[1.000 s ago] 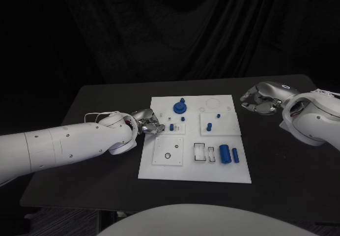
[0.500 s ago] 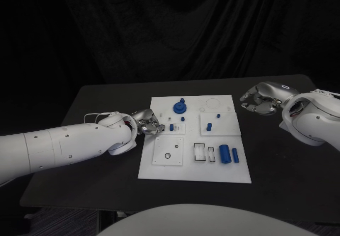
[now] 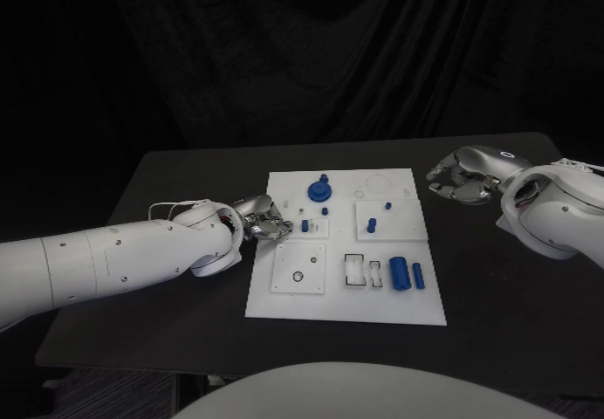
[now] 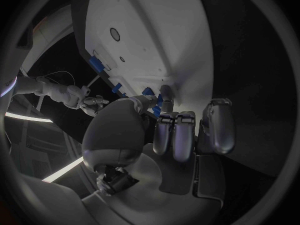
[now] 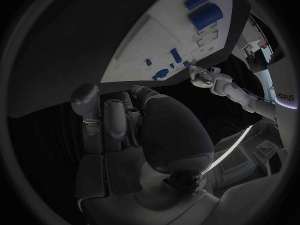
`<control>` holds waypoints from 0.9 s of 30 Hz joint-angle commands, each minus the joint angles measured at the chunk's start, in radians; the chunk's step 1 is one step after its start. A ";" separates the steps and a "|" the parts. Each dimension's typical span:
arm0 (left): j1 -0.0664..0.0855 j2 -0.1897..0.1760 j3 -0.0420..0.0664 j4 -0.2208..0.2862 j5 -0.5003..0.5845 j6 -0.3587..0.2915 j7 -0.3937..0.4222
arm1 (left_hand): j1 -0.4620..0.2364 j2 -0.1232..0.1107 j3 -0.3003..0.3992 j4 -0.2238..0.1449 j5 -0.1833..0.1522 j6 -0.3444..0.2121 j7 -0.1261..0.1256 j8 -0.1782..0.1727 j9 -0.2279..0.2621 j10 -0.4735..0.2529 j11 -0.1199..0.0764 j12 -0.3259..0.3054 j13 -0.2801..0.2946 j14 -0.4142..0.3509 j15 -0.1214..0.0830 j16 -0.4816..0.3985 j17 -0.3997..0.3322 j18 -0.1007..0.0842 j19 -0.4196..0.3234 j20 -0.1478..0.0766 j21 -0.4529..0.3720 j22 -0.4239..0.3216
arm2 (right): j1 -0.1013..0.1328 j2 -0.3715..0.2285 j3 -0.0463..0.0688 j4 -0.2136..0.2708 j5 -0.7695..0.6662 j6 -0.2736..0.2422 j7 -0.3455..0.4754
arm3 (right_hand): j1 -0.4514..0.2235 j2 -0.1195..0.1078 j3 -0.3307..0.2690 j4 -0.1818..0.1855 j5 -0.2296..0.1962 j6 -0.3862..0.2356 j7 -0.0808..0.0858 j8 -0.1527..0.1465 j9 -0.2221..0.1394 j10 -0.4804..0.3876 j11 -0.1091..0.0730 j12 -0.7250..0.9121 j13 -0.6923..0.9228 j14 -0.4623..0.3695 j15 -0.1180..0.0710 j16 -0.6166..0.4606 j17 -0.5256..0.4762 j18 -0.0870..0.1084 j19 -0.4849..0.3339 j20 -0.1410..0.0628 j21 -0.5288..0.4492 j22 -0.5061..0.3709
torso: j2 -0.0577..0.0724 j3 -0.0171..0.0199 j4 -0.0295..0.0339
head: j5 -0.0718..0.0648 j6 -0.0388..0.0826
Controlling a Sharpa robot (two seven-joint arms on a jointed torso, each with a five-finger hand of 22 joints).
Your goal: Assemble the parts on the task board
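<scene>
**Left robot hand at the board's left edge, beside a small blue peg**

We see a black desk (image 3: 188, 175) with a white task board (image 3: 346, 301) lying flat in its middle. Several blue parts sit on the board: a blue gear-like piece (image 3: 319, 188) at the far side, a small blue peg (image 3: 306, 226) near the left edge, another short peg (image 3: 373, 226) to its right, and a thick blue cylinder (image 3: 399, 272) beside a thinner blue pin (image 3: 416, 274) in the near right area.

The step in hand appears to be seating the small peg at the left edge. To do it well, we judge the peg should be kept upright over its hole and pressed straight down, without sideways push that could shift the board or tilt the part.

The left robot hand (image 3: 262, 218) reaches in from the left and sits at the board's left edge, just beside that peg. In the left wrist view its fingers (image 4: 178, 135) are curled in together, with blue pieces lying on the board beyond the thumb and a fingertip. None of these pieces looks pinched.

The right robot hand (image 3: 459, 182) rests well apart from the parts, off the board's far right corner over the desk. Its fingers (image 5: 109, 122) are curled in with nothing in them.
</scene>
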 commanded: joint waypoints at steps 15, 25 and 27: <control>-0.003 -0.004 0.000 0.000 0.048 0.012 0.057 | -0.012 0.018 -0.004 0.016 0.019 0.005 -0.004 0.006 0.006 0.102 -0.004 -0.001 0.263 0.104 -0.002 0.003 0.263 0.007 -0.008 0.003 -0.005 0.183 | -0.003 -0.001 0.001 0.000 -0.003 0.006 -0.017 | -0.002 -0.005 0.007 -0.001 0.006 -0.004 0.001 -0.006 -0.001 -0.007 -0.003 -0.007 0.108 0.015 0.003 -0.006 -0.002 0.005 -0.006 -0.003 -0.005 0.042 | 0.000 0.0000 -0.0003 | 0.001 0.000; -0.003 -0.007 0.000 0.004 0.082 0.027 0.054 | -0.008 0.012 -0.007 0.011 0.026 0.001 -0.004 0.005 0.007 0.102 -0.004 -0.001 0.263 0.104 -0.002 0.003 0.263 0.008 -0.011 0.003 -0.009 0.182 | -0.004 -0.001 0.001 0.000 -0.003 0.008 -0.018 | -0.002 -0.005 0.007 -0.001 0.006 -0.004 0.001 -0.006 -0.001 -0.007 -0.003 -0.008 0.107 0.015 0.003 -0.006 -0.002 0.006 -0.006 -0.003 -0.006 0.042 | 0.000 0.0000 0.0004 | 0.000 0.000; -0.003 -0.006 0.000 0.005 0.084 0.029 0.054 | -0.008 0.012 -0.007 0.011 0.026 0.001 -0.004 0.005 0.007 0.102 -0.004 -0.001 0.263 0.104 -0.002 0.003 0.263 0.008 -0.011 0.003 -0.009 0.182 | -0.004 -0.001 0.001 0.000 -0.003 0.009 -0.019 | -0.002 -0.005 0.007 -0.001 0.006 -0.004 0.001 -0.006 -0.001 -0.007 -0.003 -0.008 0.107 0.015 0.003 -0.006 -0.002 0.006 -0.006 -0.003 -0.006 0.042 | 0.000 0.0002 0.0005 | 0.001 0.000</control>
